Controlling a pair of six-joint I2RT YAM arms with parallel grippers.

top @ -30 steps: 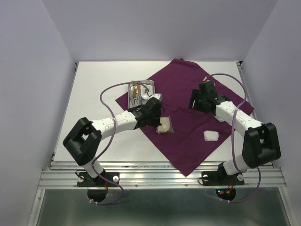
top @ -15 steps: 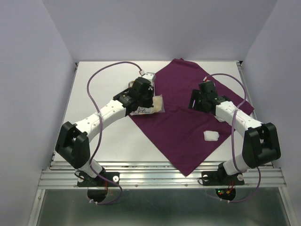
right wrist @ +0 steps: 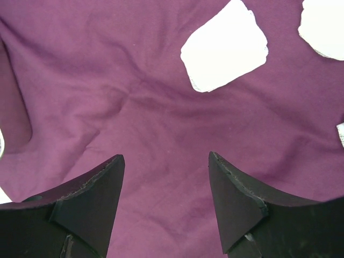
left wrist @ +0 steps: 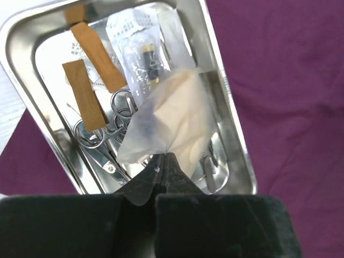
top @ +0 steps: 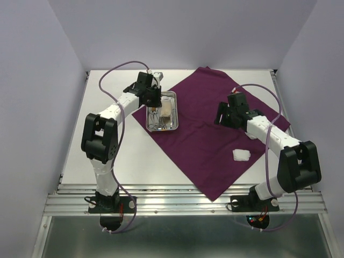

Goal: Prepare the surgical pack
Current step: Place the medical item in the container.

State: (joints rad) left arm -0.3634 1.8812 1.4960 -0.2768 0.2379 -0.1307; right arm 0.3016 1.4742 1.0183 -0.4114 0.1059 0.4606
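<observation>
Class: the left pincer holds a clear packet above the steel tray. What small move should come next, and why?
Probably open the left pincer and let the clear packet fall into the steel tray. The jaws are shut on the packet's corner, and it hangs right over the tray, above the scissors already lying inside, so a release should land it there.
</observation>
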